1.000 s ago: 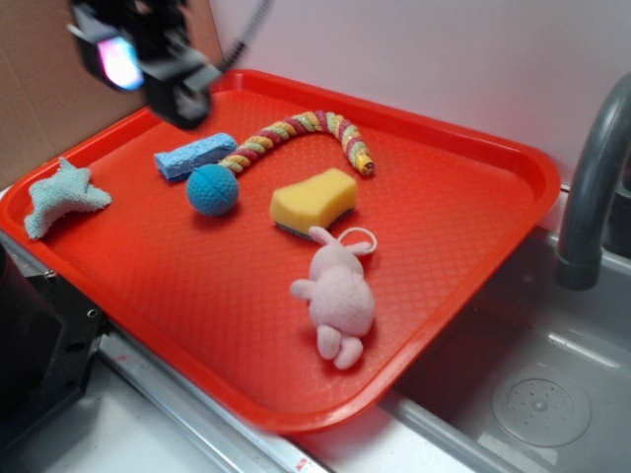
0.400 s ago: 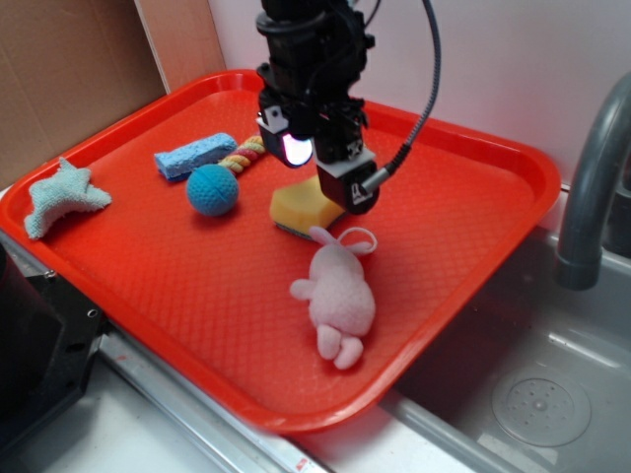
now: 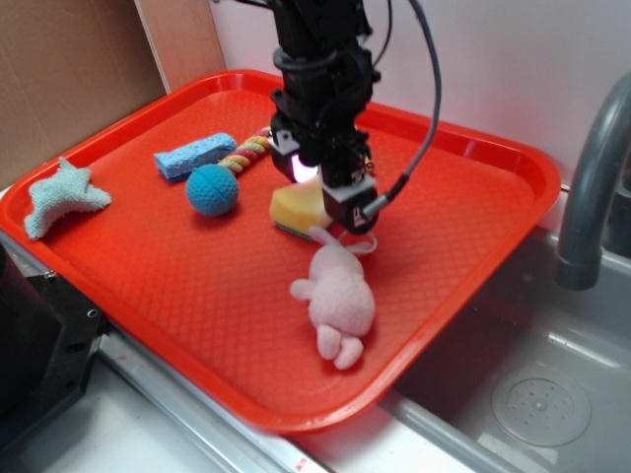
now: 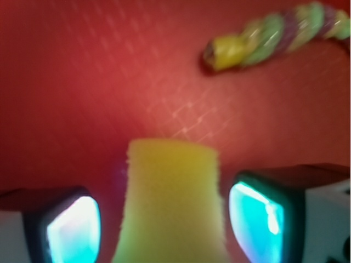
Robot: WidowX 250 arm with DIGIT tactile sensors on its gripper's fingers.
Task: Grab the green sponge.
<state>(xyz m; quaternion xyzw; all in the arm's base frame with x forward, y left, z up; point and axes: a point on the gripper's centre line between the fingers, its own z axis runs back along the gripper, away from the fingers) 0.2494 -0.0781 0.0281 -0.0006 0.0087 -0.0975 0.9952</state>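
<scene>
The green sponge (image 3: 293, 210) is a mostly yellow foam block lying in the middle of the red tray (image 3: 177, 286), with a thin dark layer along its lower edge. My gripper (image 3: 322, 200) is down over it and hides its right part. In the wrist view the sponge (image 4: 173, 203) stands between my two glowing finger pads (image 4: 74, 230), with a narrow gap of tray showing on each side. The gripper (image 4: 164, 224) is open and straddles the sponge's narrow waist.
A pink plush mouse (image 3: 335, 296) lies just in front of the sponge. A blue ball (image 3: 212, 189), a light-blue flat sponge (image 3: 194, 156) and a braided rope toy (image 4: 274, 38) lie to the left and behind. A teal star toy (image 3: 61, 197) is at the far left. A faucet (image 3: 592, 187) and sink are to the right.
The arm has come from the tray's far left corner to over the sponge and then dropped lower, so the fingers now sit on either side of it.
</scene>
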